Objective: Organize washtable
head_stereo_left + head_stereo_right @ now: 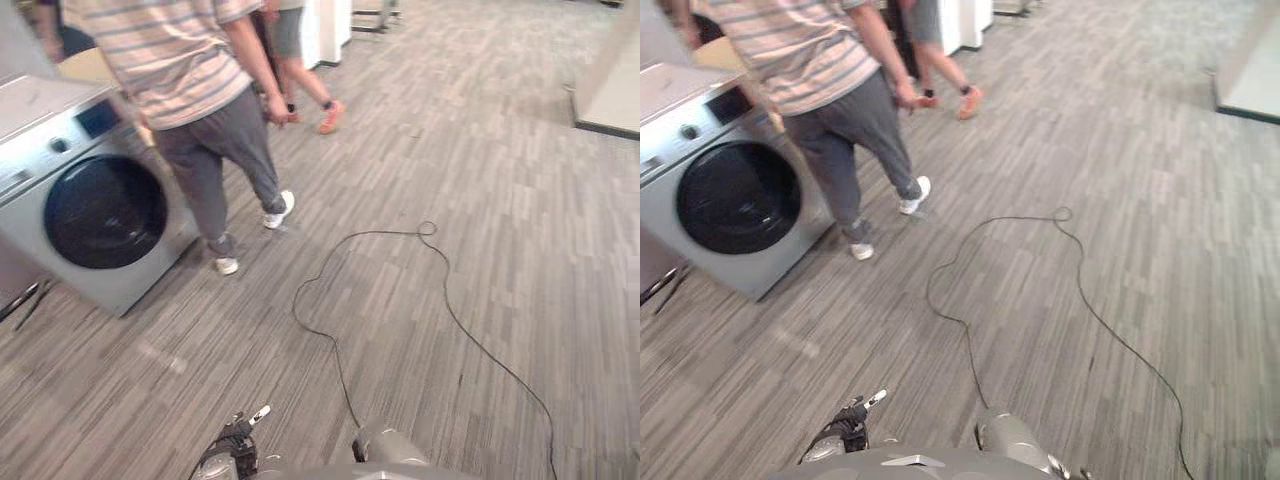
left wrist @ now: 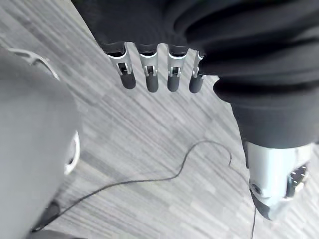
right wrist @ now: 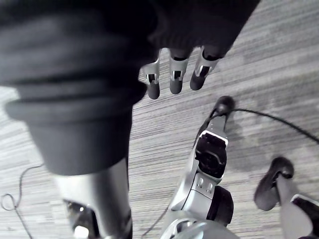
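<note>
The left hand (image 2: 149, 74) and the right hand (image 3: 175, 79) hang over the grey wood-grain floor (image 1: 500, 250), fingers straight, holding nothing. One silver-grey front-loading washing machine (image 1: 95, 200) stands just beside two people: a person in a striped shirt (image 1: 190, 60) and a person in orange shoes (image 1: 300, 75).

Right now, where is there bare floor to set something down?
Bare: the floor between the person in the striped shirt and the pale platform at right. Crowded: the left, where that person stands close to the washing machine.
</note>
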Robot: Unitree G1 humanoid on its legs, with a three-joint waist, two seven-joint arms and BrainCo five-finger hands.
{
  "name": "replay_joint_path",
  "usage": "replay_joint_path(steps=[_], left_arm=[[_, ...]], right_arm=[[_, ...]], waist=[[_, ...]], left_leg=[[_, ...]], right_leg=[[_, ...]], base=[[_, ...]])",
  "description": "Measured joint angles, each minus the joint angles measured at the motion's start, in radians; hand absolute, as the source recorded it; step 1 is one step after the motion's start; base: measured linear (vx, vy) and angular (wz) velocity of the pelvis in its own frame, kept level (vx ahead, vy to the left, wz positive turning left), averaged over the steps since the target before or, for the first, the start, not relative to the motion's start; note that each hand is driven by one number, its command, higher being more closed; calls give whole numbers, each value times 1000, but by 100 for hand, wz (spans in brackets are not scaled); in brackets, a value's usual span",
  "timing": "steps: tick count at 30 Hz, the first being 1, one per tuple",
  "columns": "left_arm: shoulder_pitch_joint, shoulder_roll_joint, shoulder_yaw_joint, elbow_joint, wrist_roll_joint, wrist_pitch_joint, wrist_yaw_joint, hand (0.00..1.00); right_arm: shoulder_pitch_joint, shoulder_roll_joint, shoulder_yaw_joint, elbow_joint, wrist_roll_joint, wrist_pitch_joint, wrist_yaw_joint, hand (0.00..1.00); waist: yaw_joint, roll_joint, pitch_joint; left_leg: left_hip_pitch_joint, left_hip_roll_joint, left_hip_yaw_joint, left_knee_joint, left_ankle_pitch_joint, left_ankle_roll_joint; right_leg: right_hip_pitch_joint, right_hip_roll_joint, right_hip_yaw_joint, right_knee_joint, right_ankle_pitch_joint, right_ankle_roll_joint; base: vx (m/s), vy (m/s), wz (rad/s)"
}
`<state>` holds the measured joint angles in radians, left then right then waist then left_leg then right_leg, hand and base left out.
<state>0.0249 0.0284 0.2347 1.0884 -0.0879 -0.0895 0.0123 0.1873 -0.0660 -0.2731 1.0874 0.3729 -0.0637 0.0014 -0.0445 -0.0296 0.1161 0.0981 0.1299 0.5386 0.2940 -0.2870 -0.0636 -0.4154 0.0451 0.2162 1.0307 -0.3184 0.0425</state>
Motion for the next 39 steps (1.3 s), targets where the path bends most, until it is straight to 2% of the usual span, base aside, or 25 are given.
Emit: replay_joint_path(steps=[4,5,6,8,9,11,12,14,18,20,21,22,23,25,26,27,29,30,31,32,33,36,37,38,39], left_arm=[[-57,-48,-1,19,-20,2,-2,0],[-74,-64,3,36,-17,2,-5,0],[-86,-89,2,48,-12,2,-10,0],[-94,-89,14,48,-2,7,-25,0],[-93,-102,63,48,-2,8,-24,0],[-68,-100,79,39,-7,8,-22,0],[-63,-95,69,11,-15,2,-24,0],[-60,-84,63,5,-17,-7,-23,0],[-39,-16,58,-10,-22,-23,-21,0],[3,-9,58,9,-26,-27,-13,0],[8,-10,53,8,-35,-27,-6,0],[11,-9,39,8,-49,-28,-1,0],[14,-7,42,13,-61,-29,2,0],[16,11,44,31,-61,-33,1,0],[16,30,44,41,-60,-34,0,0],[11,41,39,64,-55,-32,0,0],[11,51,2,93,-50,-28,0,0],[-2,52,-20,99,-51,-19,0,0],[-21,49,-67,110,-47,-16,-1,0],[-24,46,-94,119,-43,-15,-1,0],[-26,41,-139,132,-43,-11,-2,0],[-43,25,-158,136,-44,-5,-1,0],[-66,23,-154,136,-44,-5,1,0],[-67,8,-153,136,-44,-4,0,0],[-65,-26,-139,136,-44,-5,-4,0]], right_arm=[[-11,10,-25,-15,1,0,-1,0],[-5,15,-49,2,2,1,-1,0],[-7,14,-75,16,4,3,-2,0],[-3,14,-91,14,6,3,-2,0],[-13,10,-96,10,13,2,-2,0],[-25,8,-90,3,41,0,-2,0],[-48,0,-96,7,40,-1,-2,0],[-93,8,-118,16,40,0,-1,0],[-233,-83,-127,74,35,31,-3,0],[-243,-188,-78,91,28,2,-4,0],[-242,-195,-88,90,27,-2,-6,0],[-234,-189,-127,94,27,-3,-7,0],[-209,-165,-167,103,21,3,-5,0],[-159,-109,-202,135,-11,9,-2,0],[-146,-73,-222,184,-24,21,-1,0],[-121,-48,-254,218,-45,33,0,0],[-83,-21,-273,220,-49,33,1,0],[-85,-13,-275,219,-49,33,8,0],[-86,-13,-274,206,-48,33,9,0],[-81,-16,-271,198,-48,31,9,0],[-86,-20,-254,180,-47,29,8,0],[-76,-17,-251,169,-40,25,7,0],[-79,-22,-249,170,-40,25,0,0],[-75,-29,-250,169,-40,23,-2,0],[-70,-40,-252,168,-39,21,-4,0]], waist=[[-8,4,-3],[-19,11,-5],[-33,28,-5],[-33,38,0],[-26,47,8],[-4,49,14],[10,54,14],[32,55,14],[53,42,21],[61,30,-2],[67,43,-5],[70,60,-7],[79,58,-10],[82,21,-52],[80,-33,-74],[51,-63,-72],[21,-45,-80],[16,-34,-56],[13,-9,-24],[6,0,-15],[-5,49,-5],[-42,50,0],[-60,39,1],[-71,40,-11],[-72,88,-26]], left_leg=[[96,35,102,-66,-38,-66],[122,40,104,-80,-47,-81],[143,58,85,-67,-42,-83],[125,121,24,114,-13,-56],[60,192,-59,383,113,0],[-41,232,-173,675,277,30],[-143,217,-250,896,263,4],[-261,149,-296,998,216,-10],[-449,92,-248,622,119,2],[-440,-23,-270,34,174,-50],[-433,-37,-290,-99,215,-60],[-437,-46,-301,-192,250,-45],[-438,-61,-312,-174,311,9],[-447,-99,-287,-47,362,57],[-422,-152,-252,13,303,88],[-375,-198,-250,56,232,99],[-308,-220,-277,63,160,117],[-236,-219,-283,38,127,117],[-137,-207,-290,-18,106,115],[-98,-191,-293,-47,89,110],[-25,-159,-304,-94,66,102],[120,-130,-331,-182,9,87],[159,-131,-367,-187,-40,71],[168,-122,-391,-191,-61,100],[164,-95,-416,-129,-57,93]], right_leg=[[-66,-48,-239,-380,38,-15],[-51,-43,-253,-426,134,-64],[-37,-31,-274,-404,130,-104],[-2,-19,-290,-343,70,-151],[83,7,-283,-349,28,-173],[189,33,-244,-384,-12,-192],[253,51,-193,-418,-30,-199],[339,52,-110,-481,-35,-201],[491,-1,15,-637,-49,-181],[572,-71,48,-706,-66,-139],[581,-71,58,-703,-67,-133],[606,-66,71,-701,-75,-118],[648,-78,80,-677,-95,-83],[631,-123,109,-527,-93,-62],[593,-164,122,-364,-52,-12],[576,-171,138,-215,88,69],[520,-135,146,-44,297,204],[414,-113,109,116,221,157],[301,-104,28,188,107,70],[243,-93,-12,186,67,39],[134,-68,-74,116,13,-3],[-17,-57,-118,-298,44,35],[-60,-94,-129,-511,224,31],[-61,-92,-153,-500,296,16],[-77,-65,-165,-410,183,-36]], base=[[314,-198,-97],[509,-300,-7],[669,-408,9],[505,-399,-5],[276,-373,-30],[256,-295,-62],[401,-195,-120],[337,-107,-124],[-142,32,-86],[-177,129,-34],[16,168,-23],[325,192,-26],[625,192,-33],[728,107,-38],[710,57,-17],[656,47,5],[493,11,21],[412,-98,-16],[254,-132,-30],[73,-108,-21],[334,-112,0],[549,-225,31],[655,-380,63],[873,-449,67],[797,-453,38]])
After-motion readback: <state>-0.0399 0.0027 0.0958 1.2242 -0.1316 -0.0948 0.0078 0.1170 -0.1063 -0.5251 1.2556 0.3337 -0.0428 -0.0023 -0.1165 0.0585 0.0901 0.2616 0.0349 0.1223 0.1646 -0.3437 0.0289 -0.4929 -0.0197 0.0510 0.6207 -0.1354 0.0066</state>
